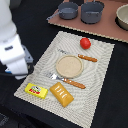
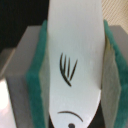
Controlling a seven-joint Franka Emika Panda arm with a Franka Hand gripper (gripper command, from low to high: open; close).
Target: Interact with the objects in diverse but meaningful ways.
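In the wrist view my gripper (image 2: 74,95) is shut on the white fish (image 2: 75,40), which has dark fin and mouth marks and stands between the green pads (image 2: 36,85). In the exterior view the white arm (image 1: 14,52) is at the left edge of the striped placemat (image 1: 102,62); the fingers and fish are hidden there. On the mat lie the red tomato (image 1: 85,43), the orange ridged biscuit block (image 1: 61,94) and the yellow red-marked packet (image 1: 36,90). Two dark grey pots (image 1: 68,10) (image 1: 92,12) stand at the back.
A beige plate (image 1: 69,66) sits mid-mat with an orange-handled knife (image 1: 86,57) beyond it and a fork (image 1: 67,80) in front. The pots stand on a brown board (image 1: 102,27). A light bowl (image 1: 123,17) is at the back right. The table is black.
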